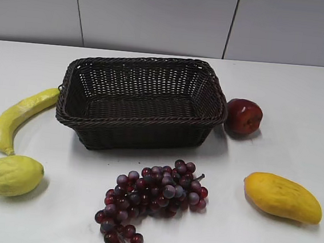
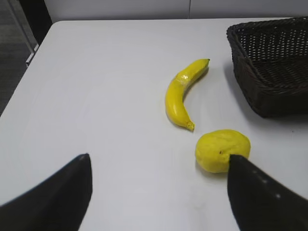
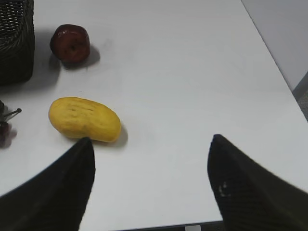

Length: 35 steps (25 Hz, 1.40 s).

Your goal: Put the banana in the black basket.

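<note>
The broad white surface (image 1: 300, 112) is carrying everything, and nothing is lying yet in the large rectangular dark woven wicker basket (image 1: 141, 99), which is sitting open at the middle with its bottom bare. The long, curved yellow-green banana (image 1: 19, 116) is lying flat on the surface at the basket's left, its upper tip reaching almost to the basket's left rim, its lower tip pointing down at the round yellow-green lemon (image 1: 12, 174) just beside it. The plump oval yellow-orange mango (image 1: 283, 196), the bunch of dark red grapes (image 1: 154, 198) and the dark red apple (image 1: 243, 116) are lying clear of the route.

The left hand (image 2: 159, 192) is hovering with its fingers spread wide and holding nothing, well short of the banana; the right hand (image 3: 151, 185) is likewise spread and empty near the mango. The left one seems the natural choice. It should probably be closing across the banana's thick middle, square to its curve, keeping away from the lemon at the lower tip, then lifting high enough for the fruit to be clearing the braided rim before lowering it lengthwise inside.
</note>
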Tool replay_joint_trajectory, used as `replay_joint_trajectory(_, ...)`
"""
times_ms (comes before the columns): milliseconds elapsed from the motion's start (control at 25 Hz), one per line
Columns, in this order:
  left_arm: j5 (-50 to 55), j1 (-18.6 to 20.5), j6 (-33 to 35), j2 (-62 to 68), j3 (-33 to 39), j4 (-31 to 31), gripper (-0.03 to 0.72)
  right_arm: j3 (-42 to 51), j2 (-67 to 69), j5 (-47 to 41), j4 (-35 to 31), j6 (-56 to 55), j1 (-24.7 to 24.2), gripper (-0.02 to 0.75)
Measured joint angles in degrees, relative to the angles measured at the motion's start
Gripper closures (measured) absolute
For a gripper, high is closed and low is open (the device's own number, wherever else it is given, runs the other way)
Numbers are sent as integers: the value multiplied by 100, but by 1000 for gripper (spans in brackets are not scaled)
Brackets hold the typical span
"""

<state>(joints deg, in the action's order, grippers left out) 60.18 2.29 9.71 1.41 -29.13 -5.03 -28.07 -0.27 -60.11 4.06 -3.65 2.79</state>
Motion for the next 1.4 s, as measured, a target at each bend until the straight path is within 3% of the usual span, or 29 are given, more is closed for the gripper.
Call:
replay_joint_trajectory(280,-936,0,6,1081,-183,0,41,0,0,0,0,0,0,154)
replay_joint_trajectory(640,-2676,0,11,3594,-242,-393,47,0,0,0,0,0,0,154)
replay_joint_trajectory(1080,-2731,-50,274,6639,-1543,-549,55,0,0,0,0,0,0,154)
replay_joint_trajectory(1400,-2671,-689,548,8267,-2466,-409,57,0,0,-5,0,0,0,154)
